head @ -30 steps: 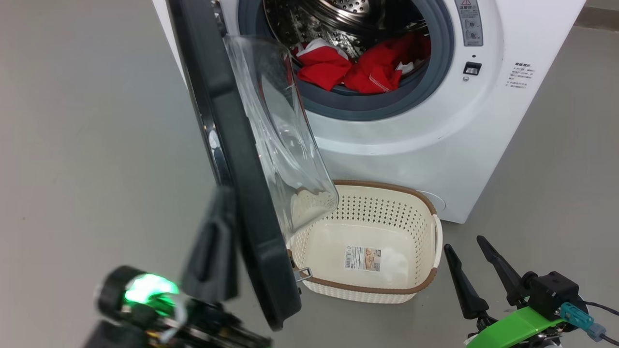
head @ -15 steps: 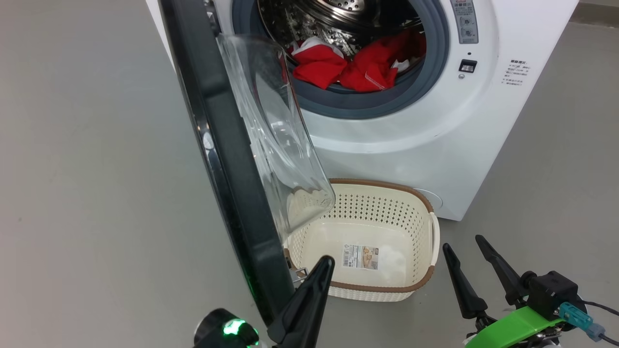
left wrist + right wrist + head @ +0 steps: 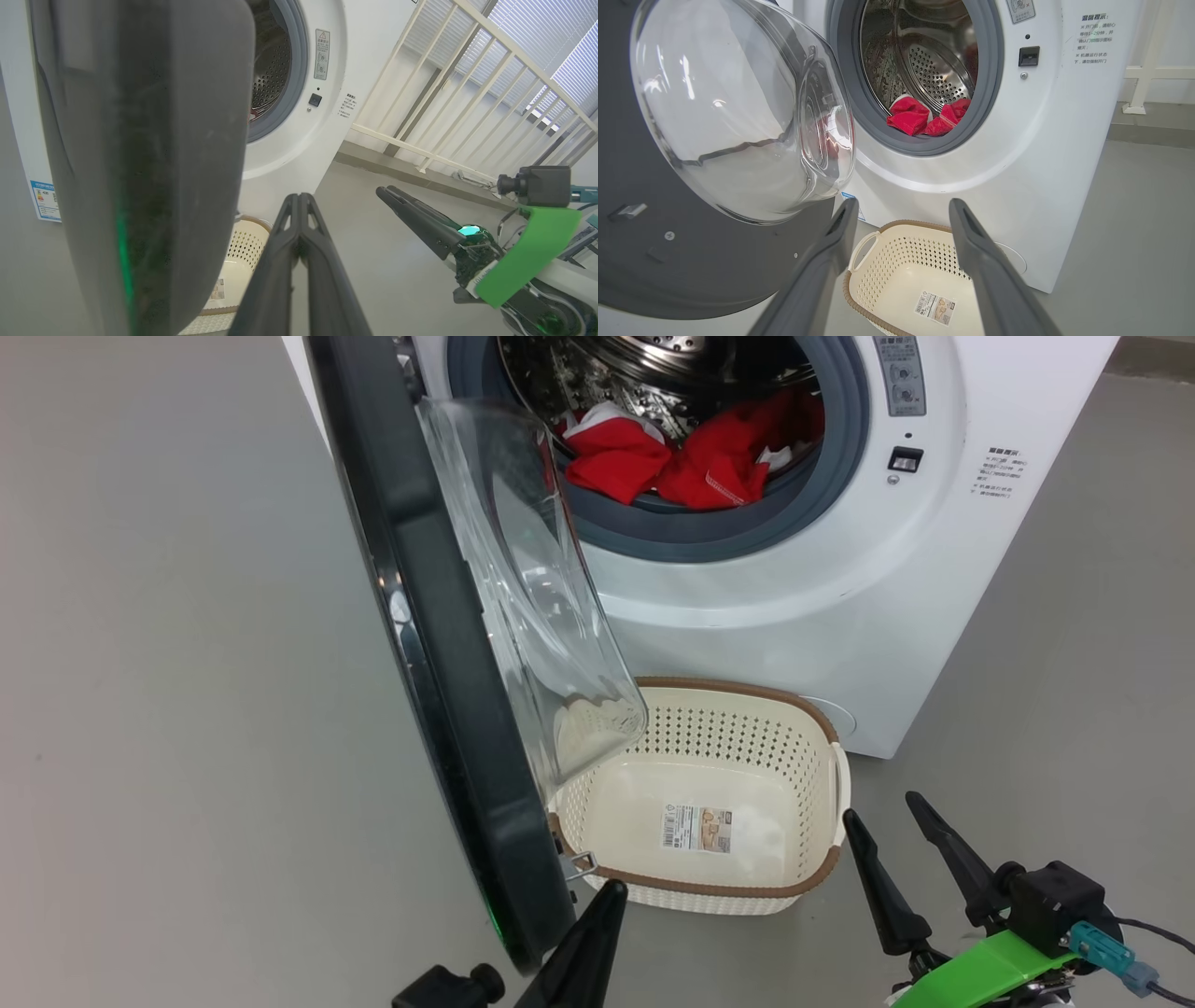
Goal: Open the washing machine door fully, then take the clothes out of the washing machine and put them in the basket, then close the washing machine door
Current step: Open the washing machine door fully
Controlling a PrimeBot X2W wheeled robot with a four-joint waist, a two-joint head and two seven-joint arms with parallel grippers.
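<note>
Risking bumping glossy black-rimmed round door [image 3: 439, 644] over cream perforated plastic basket [image 3: 709, 737]: hovering closed, empty left claw [image 3: 609, 896] beside it, right claw [image 3: 878, 805] spread wide.

Everything is being carried by a smooth, pale grey floor [image 3: 168, 709]. The washing machine [image 3: 794, 616] is being borne directly on it, standing upright and being seen at an angle in the head view. The basket [image 3: 728, 742] is being supported by the floor just in front of the machine's lower front panel, upright, with its opening being turned upward; whether the two are touching cannot be told. In the left wrist view, the floor is being bounded beyond the machine by a low grey kerb [image 3: 420, 172], on which a white railing [image 3: 420, 152] is being held.
</note>
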